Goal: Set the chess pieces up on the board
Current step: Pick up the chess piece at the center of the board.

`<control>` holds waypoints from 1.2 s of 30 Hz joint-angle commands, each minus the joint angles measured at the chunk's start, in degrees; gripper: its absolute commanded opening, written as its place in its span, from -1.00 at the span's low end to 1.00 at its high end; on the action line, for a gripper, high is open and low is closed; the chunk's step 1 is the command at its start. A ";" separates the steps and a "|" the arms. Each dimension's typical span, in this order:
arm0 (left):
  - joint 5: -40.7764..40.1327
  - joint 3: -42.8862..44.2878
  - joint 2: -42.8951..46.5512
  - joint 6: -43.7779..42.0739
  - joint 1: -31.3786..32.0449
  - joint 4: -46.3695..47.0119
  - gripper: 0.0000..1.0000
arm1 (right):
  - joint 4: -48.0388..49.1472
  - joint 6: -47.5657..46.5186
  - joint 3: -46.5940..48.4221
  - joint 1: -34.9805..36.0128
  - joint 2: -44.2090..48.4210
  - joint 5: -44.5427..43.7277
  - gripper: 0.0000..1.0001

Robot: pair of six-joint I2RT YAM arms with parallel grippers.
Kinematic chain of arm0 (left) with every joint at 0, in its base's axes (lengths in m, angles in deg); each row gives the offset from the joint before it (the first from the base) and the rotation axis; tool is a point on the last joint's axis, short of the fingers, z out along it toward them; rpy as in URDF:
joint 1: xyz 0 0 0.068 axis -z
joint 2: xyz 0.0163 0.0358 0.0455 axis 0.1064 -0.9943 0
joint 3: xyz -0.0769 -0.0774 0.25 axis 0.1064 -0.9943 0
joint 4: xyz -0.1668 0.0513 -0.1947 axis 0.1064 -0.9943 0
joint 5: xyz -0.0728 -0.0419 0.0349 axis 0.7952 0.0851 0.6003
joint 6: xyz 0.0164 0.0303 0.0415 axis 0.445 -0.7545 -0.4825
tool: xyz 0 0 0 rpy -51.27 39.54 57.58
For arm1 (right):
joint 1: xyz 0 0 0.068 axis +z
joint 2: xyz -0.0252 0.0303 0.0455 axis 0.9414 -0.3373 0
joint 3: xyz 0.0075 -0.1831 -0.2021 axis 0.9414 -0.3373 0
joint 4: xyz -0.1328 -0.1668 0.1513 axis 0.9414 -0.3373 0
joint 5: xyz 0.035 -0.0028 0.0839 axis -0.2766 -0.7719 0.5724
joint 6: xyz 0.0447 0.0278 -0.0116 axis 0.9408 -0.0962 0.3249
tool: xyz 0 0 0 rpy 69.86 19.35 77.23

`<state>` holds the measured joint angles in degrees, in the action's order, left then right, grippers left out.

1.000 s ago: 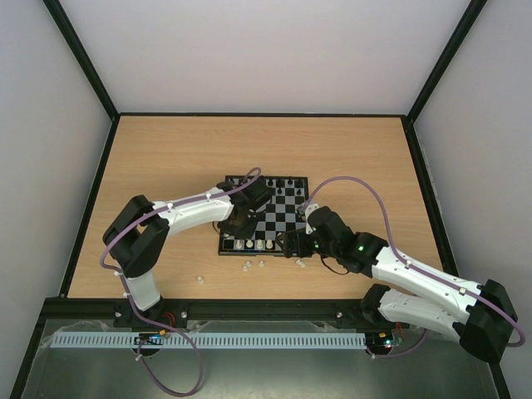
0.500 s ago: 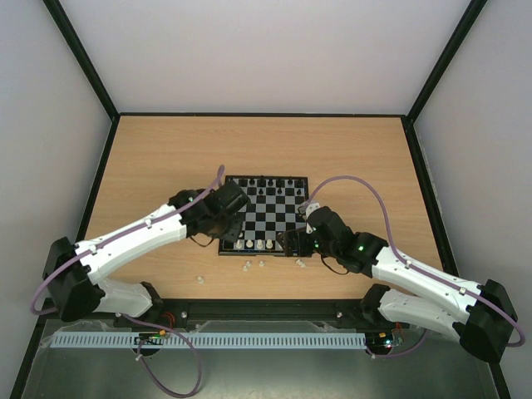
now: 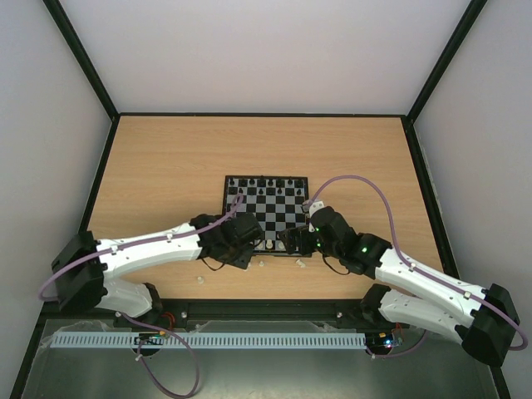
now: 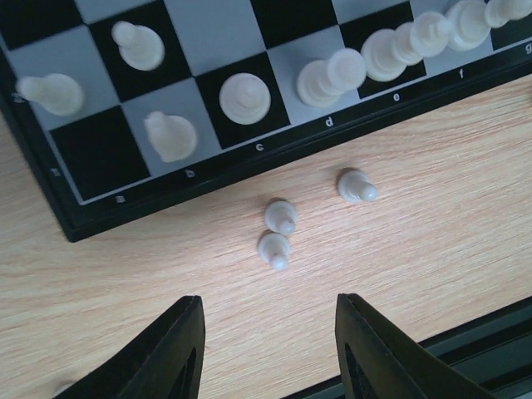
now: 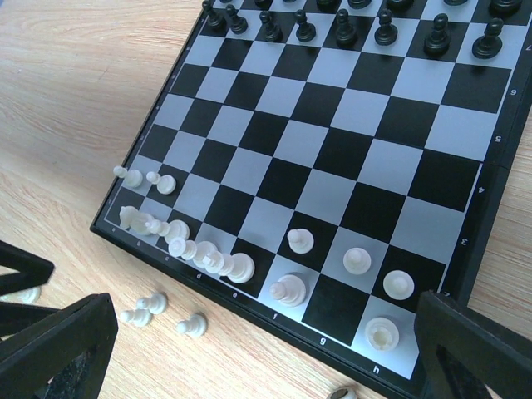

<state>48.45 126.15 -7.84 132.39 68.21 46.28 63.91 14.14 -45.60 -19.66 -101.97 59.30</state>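
On the wooden tabletop (image 3: 166, 166), walled by pale panels (image 3: 249, 50), the board (image 3: 283, 218) sits near the front edge; white pieces (image 4: 281, 218) lie just off it. The left claw (image 4: 268, 332) and right claw (image 5: 266, 349) hang released, empty.

Your board (image 5: 332, 158) holds black pieces (image 5: 341, 29) along its far rows, white pieces (image 5: 287, 291) nearside; three white pawns (image 4: 281, 218) lie just off it.

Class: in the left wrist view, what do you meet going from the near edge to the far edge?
left gripper → loose white pawns → board's black border → white pieces standing on the board
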 commanded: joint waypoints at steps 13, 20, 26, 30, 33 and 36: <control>-2.25 0.63 -9.36 3.46 4.14 2.33 -0.28 | -1.20 0.63 -0.40 0.10 2.61 -2.36 0.97; -2.57 1.07 -12.93 2.29 4.10 3.42 -0.35 | -2.03 1.56 -0.52 0.09 5.60 -5.83 0.97; -2.78 1.50 -14.41 1.77 4.01 3.95 -0.38 | -1.82 2.00 -1.30 0.14 8.50 -7.61 0.97; -2.76 2.01 -15.46 1.28 3.99 4.11 -0.54 | -1.91 2.00 -1.22 0.12 7.98 -7.42 0.97; -2.76 1.99 -15.86 1.03 3.73 4.15 -0.61 | -1.83 1.90 -1.25 0.16 8.06 -7.39 0.97; -2.56 1.78 -16.19 0.86 3.48 4.39 -0.64 | -1.74 1.87 -1.33 0.15 8.01 -7.15 0.97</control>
<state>46.41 127.09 -23.03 133.76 71.93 50.83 63.34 15.67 -46.28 -19.66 -94.17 53.27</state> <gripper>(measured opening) 0.185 0.986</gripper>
